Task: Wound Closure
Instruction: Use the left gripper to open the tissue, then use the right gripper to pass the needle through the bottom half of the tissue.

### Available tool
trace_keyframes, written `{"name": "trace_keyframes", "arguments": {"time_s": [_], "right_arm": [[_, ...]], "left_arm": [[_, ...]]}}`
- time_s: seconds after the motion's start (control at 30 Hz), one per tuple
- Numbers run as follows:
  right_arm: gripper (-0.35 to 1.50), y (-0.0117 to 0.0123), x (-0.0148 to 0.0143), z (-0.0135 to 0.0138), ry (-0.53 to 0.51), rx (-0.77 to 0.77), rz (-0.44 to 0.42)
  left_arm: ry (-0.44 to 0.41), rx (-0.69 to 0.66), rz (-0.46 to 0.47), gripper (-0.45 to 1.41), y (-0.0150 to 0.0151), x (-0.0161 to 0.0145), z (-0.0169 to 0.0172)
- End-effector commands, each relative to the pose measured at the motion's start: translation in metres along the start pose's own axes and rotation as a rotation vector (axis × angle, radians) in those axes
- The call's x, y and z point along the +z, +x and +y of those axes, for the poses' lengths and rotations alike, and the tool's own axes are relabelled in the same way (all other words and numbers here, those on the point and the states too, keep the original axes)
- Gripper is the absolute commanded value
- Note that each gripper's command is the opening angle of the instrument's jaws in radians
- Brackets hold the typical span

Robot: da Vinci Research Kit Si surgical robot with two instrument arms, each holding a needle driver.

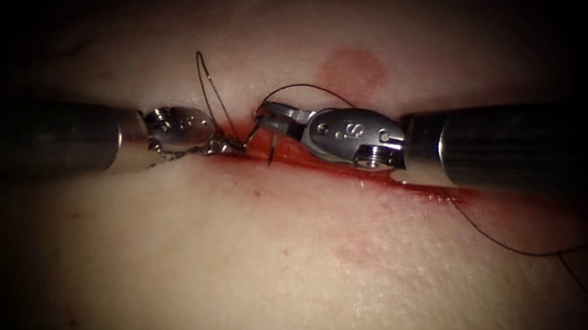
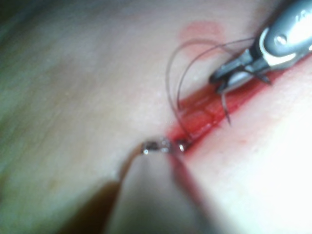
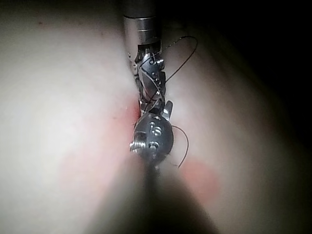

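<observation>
The cut (image 1: pixel 354 175) runs across the tissue (image 1: pixel 278 278), wet with red fluid. My right tool (image 1: pixel 264 115) comes in over it, jaws shut on the curved needle (image 1: pixel 273 147) near its blunt end. The needle hangs down to the cut with its point at the red edge; whether it has entered the tissue I cannot tell. The left wrist view has the same grip (image 2: pixel 217 80) and needle (image 2: pixel 225 105). My left tool (image 1: pixel 235 147) rests its tip at the cut's left end, beside the thread (image 1: pixel 205 87), which loops upward there.
Thread arcs from the right tool's jaws (image 1: pixel 305 87), and a long strand trails off to the lower right (image 1: pixel 513 248). A round reddish mark (image 1: pixel 354 66) lies on the tissue above the cut. In the right wrist view the two tools (image 3: pixel 153 134) stand tip to tip.
</observation>
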Motion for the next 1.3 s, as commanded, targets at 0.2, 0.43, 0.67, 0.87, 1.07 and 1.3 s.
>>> {"name": "trace_keyframes", "arguments": {"time_s": [0.2,0.43,0.67,0.87,1.07,1.3], "right_arm": [[-0.35,-0.0020,0.0012,-0.0022,0.017,-0.019,0.020],[-0.35,-0.0028,0.0027,-0.0004,-0.026,-0.007,0.034],[-0.35,-0.0047,0.0050,0.0019,-0.057,0.005,0.049],[-0.35,-0.0048,0.0061,0.0028,-0.078,0.015,0.055],[-0.35,-0.0045,0.0088,0.0025,-0.088,0.015,0.066],[-0.35,-0.0056,0.0090,0.0012,-0.088,0.000,0.073]], "left_arm": [[-0.031,0.001,-0.002,-0.35,0.0000,0.0007,0.0004],[-0.038,0.006,-0.001,-0.35,-0.0005,0.0000,-0.0001],[-0.045,0.013,-0.002,-0.35,-0.0009,-0.0002,-0.0007],[-0.042,0.013,-0.001,-0.35,-0.0010,0.0000,-0.0007],[-0.041,0.013,-0.001,-0.35,-0.0010,0.0001,-0.0007],[-0.043,0.014,-0.001,-0.35,-0.0010,0.0000,-0.0007]]}}
